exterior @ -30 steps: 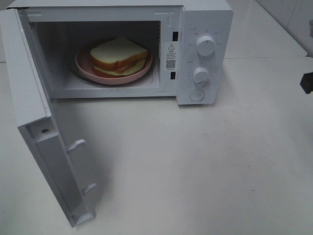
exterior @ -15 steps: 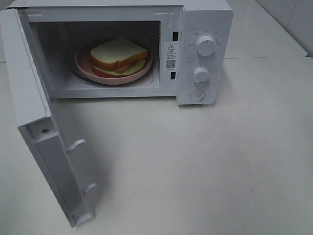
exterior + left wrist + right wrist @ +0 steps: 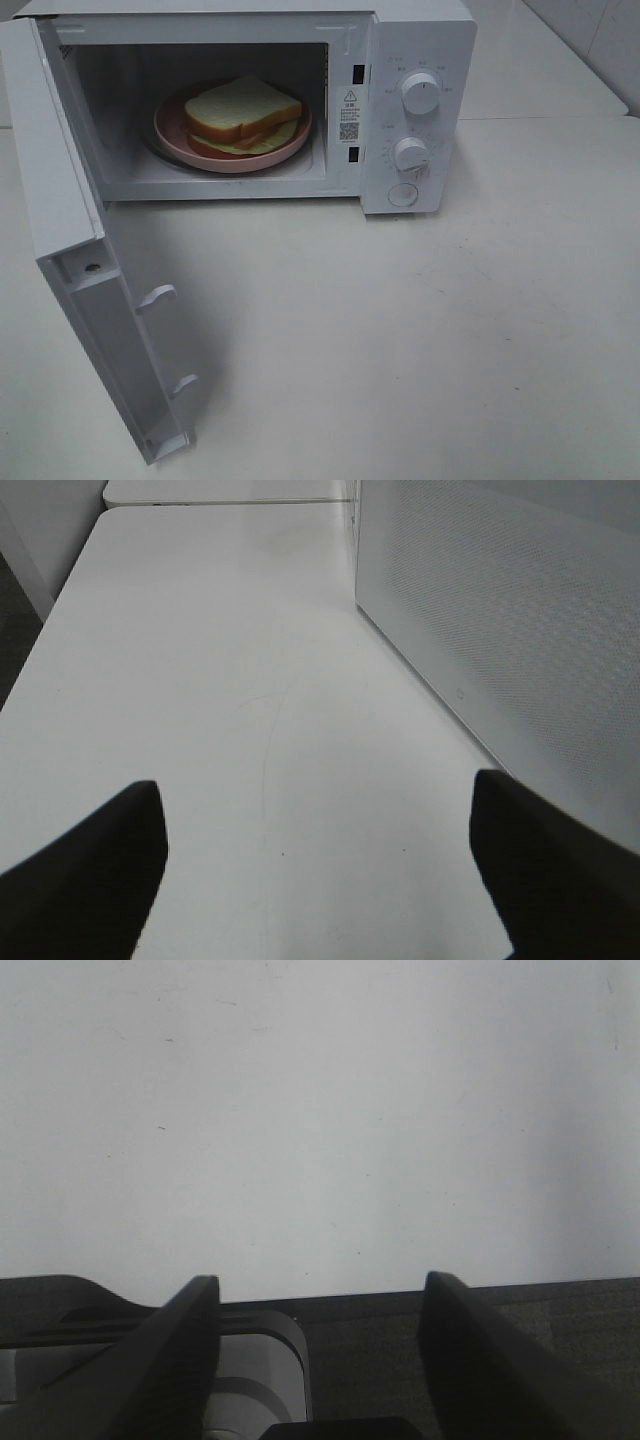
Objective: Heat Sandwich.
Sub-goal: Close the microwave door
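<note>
We see the sandwich [image 3: 243,112] resting on a pink plate [image 3: 175,140] inside the microwave [image 3: 420,40], whose door [image 3: 110,330] stands wide open. The left fingers [image 3: 100,860] and right fingers [image 3: 170,1350] are spread, grasping nothing. We judge a hard shove on the door could slide the microwave across the surface [image 3: 450,330] or leave it unlatched.

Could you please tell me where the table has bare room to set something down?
The white tabletop is bare from the open white microwave door rightward, in front of the white microwave. Crowded: its cavity, filled by the round pink plate with the stacked white-bread sandwich.
</note>
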Robot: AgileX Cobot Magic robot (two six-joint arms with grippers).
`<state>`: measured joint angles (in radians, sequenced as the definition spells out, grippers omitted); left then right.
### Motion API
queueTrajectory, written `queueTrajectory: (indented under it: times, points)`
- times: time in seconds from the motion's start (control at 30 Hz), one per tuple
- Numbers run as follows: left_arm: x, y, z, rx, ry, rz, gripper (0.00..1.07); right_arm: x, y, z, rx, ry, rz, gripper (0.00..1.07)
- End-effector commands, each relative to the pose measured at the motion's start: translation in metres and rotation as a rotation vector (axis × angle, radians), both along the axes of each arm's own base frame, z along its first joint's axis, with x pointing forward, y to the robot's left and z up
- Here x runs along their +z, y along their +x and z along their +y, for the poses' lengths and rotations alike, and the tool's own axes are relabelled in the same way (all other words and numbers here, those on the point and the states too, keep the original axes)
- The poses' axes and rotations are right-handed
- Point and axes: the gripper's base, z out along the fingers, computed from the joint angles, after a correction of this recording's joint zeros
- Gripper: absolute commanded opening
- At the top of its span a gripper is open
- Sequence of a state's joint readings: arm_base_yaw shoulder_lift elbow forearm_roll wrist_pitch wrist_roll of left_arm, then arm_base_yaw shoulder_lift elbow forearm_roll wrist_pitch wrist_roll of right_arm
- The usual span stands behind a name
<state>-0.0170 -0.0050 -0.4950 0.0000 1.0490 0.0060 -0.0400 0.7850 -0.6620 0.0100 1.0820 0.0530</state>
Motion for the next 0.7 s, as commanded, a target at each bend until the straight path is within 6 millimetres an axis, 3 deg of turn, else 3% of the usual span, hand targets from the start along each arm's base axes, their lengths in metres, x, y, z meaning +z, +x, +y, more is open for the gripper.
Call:
queueTrajectory:
  times: [0.03,0.3,0.7]
  points:
    - [0.0,-0.002,0.0,0.0,-0.001,-0.03,0.76,-0.003,-0.02,0.001,0.0,0.002,-0.062,0.59]
    - [0.0,-0.002,0.0,0.0,-0.001,-0.03,0.76,-0.005,-0.055,0.002,-0.003,-0.006,-0.227,0.59]
    - [0.0,-0.002,0.0,0.0,-0.001,-0.03,0.76,-0.007,-0.088,0.0,-0.004,-0.062,-0.461,0.59]
